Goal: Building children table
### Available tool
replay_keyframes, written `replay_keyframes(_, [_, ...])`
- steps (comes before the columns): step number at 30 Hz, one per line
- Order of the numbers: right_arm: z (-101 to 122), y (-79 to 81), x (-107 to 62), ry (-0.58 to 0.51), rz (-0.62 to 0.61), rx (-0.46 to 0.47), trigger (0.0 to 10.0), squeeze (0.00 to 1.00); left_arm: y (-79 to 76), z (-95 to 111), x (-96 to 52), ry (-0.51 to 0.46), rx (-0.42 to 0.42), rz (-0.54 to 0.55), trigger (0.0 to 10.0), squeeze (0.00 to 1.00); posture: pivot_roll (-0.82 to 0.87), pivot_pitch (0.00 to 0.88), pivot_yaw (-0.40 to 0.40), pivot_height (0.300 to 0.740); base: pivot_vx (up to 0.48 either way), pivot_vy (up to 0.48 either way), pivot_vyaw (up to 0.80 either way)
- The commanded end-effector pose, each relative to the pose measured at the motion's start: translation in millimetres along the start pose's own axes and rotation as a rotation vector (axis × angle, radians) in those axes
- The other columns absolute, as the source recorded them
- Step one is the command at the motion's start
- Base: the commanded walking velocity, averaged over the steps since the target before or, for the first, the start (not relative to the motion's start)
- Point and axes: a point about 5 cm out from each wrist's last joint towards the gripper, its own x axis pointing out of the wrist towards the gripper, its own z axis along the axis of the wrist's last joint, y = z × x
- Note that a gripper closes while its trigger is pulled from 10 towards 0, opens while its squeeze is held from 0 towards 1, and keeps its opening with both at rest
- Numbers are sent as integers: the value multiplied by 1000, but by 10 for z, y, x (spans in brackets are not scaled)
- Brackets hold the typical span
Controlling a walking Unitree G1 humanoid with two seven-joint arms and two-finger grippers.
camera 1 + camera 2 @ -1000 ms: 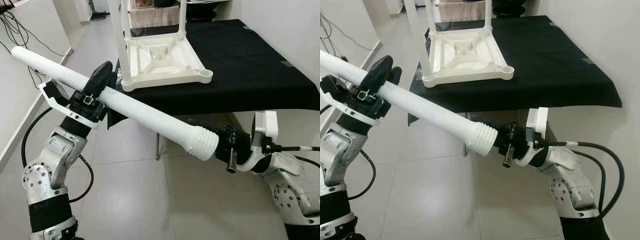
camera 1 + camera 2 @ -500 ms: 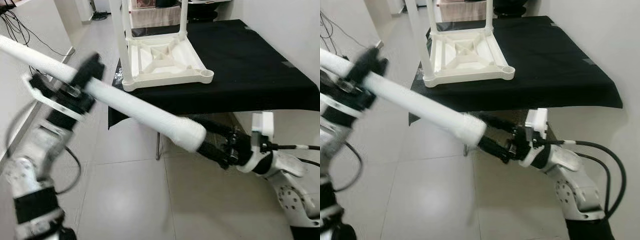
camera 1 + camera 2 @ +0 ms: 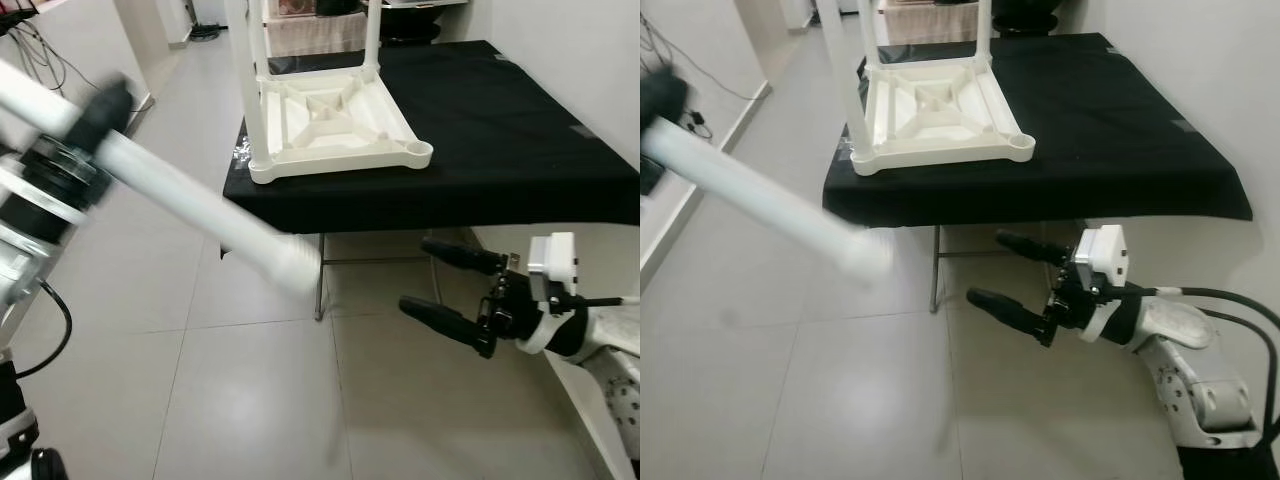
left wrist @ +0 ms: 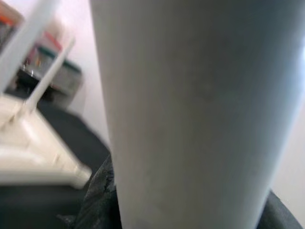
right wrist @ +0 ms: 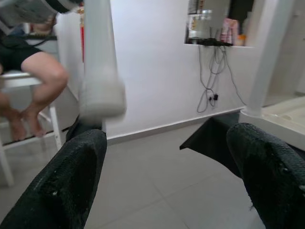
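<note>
leg: white table leg point(image 3: 190, 200), stiff, light, smooth plastic; best gripped mid-shaft
left gripper point(image 3: 95, 108): clamped around it
right gripper point(image 3: 450, 285): spread wide, empty

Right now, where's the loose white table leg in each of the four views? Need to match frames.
Left eye: white table leg, blurred, slants from the left gripper at upper left down to centre.
Right eye: leg along the left side, its end near the black table's edge.
Left wrist: leg close up, across most of the frame.
Right wrist: its end at upper left, just above the left finger's tip.
Shared landmark: upturned white tabletop.
</note>
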Motion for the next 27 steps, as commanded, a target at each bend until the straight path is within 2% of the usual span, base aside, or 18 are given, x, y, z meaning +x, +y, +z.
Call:
replay_keyframes(1, [62,-29,-27,6,10,-18,10000,1000,-108,-92,41,106,66,-72,0,0,16,100,60,740,0,0,0])
replay_keyframes(3, [109,-58,-26,20,34,-34,10000,1000,-199,-261,94,226,105,-168,0,0,11,97,62,740,0,0,0])
replay_keyframes(4, [100,-3,51,13,89,-17,10000,1000,-260,-380,144,292,129,-238,0,0,5,96,64,740,0,0,0])
replay_keyframes(5, [100,-3,51,13,89,-17,10000,1000,-260,-380,144,292,129,-238,0,0,5,96,64,740,0,0,0])
replay_keyframes(7, [59,141,212,12,200,16,10000,1000,-332,-552,209,384,166,-338,0,0,0,94,67,740,0,0,0])
replay_keyframes(8, [59,141,212,12,200,16,10000,1000,-332,-552,209,384,166,-338,0,0,0,94,67,740,0,0,0])
replay_keyframes(9, [-18,261,361,33,268,22,10000,1000,-357,-647,257,427,189,-387,0,0,2,93,67,740,0,0,0])
replay_keyframes(10, [-128,332,521,74,291,27,10000,929,-373,-741,310,470,215,-435,0,0,0,85,69,740,0,0,0])
replay_keyframes(11, [-128,332,521,74,291,27,10000,929,-373,-741,310,470,215,-435,0,0,0,85,69,740,0,0,0])
replay_keyframes(12, [-199,381,628,104,304,25,10000,929,-385,-804,342,499,235,-468,0,0,0,85,69,740,0,0,0])
replay_keyframes(13, [-274,400,744,140,304,37,10000,71,-394,-854,385,522,267,-503,0,0,0,81,74,740,0,0,0])
replay_keyframes(15, [-274,400,744,140,304,37,10000,71,-394,-854,385,522,267,-503,0,0,0,81,74,740,0,0,0])
replay_keyframes(16, [-317,414,843,161,306,53,10000,0,-393,-888,428,539,306,-535,0,0,2,87,78,740,0,0,0])
replay_keyframes(18, [-317,414,843,161,306,53,10000,0,-393,-888,428,539,306,-535,0,0,2,87,78,740,0,0,0])
replay_keyframes(21, [-313,442,1031,142,318,73,10000,0,-425,-913,548,516,364,-595,0,0,4,89,77,740,0,0,0])
replay_keyframes(24, [-309,440,1054,134,314,77,10000,0,-437,-912,565,503,366,-601,0,0,4,89,77,740,0,0,0])
replay_keyframes(27, [-377,510,1193,149,308,105,10000,0,-459,-921,616,466,373,-605,0,0,6,91,75,740,0,0,0])
